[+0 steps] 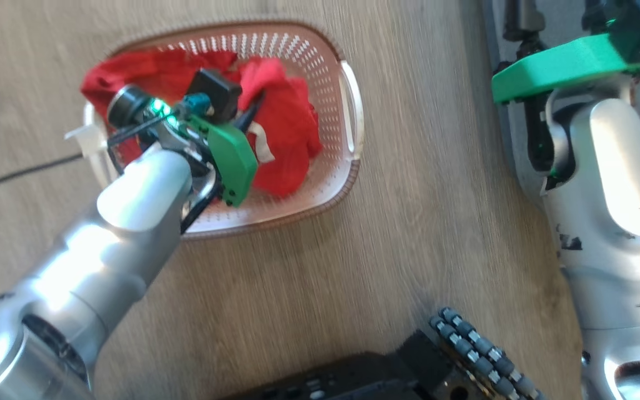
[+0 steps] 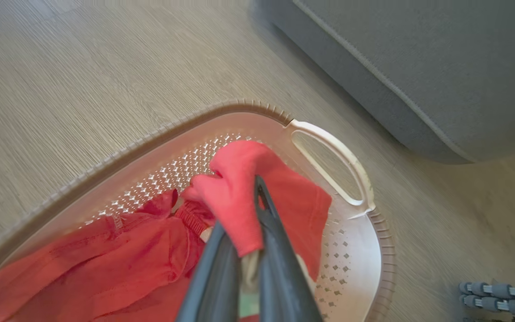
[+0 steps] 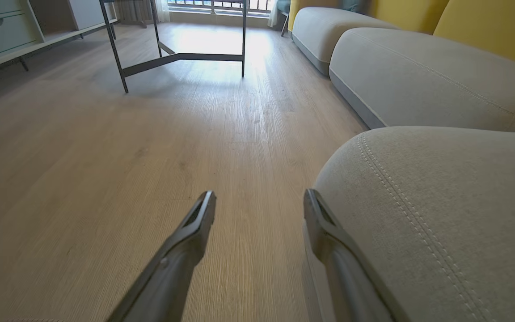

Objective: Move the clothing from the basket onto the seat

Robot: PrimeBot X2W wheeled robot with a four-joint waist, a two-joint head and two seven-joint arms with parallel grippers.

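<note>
The cream basket (image 1: 348, 105) stands on the wooden floor with bright red clothing (image 1: 284, 139) heaped inside. My left arm reaches down into it. In the left wrist view my left gripper (image 2: 254, 199) is shut on a raised fold of the red clothing (image 2: 235, 188), with a bit of white cloth (image 2: 251, 268) showing between the fingers. Part of the rest of the red fabric reaches over the basket's rim at the left. The grey seat (image 2: 418, 58) is just beyond the basket's handle. My right gripper (image 3: 259, 201) hangs open and holds nothing, beside the seat's rounded corner (image 3: 441, 210).
My dark base with its roller wheel (image 1: 481, 355) sits near the bottom of the head view. A black cable (image 1: 20, 172) runs across the floor at the left. A metal-legged table (image 3: 177, 56) and further cushions (image 3: 418, 76) with yellow backs (image 3: 490, 27) lie ahead.
</note>
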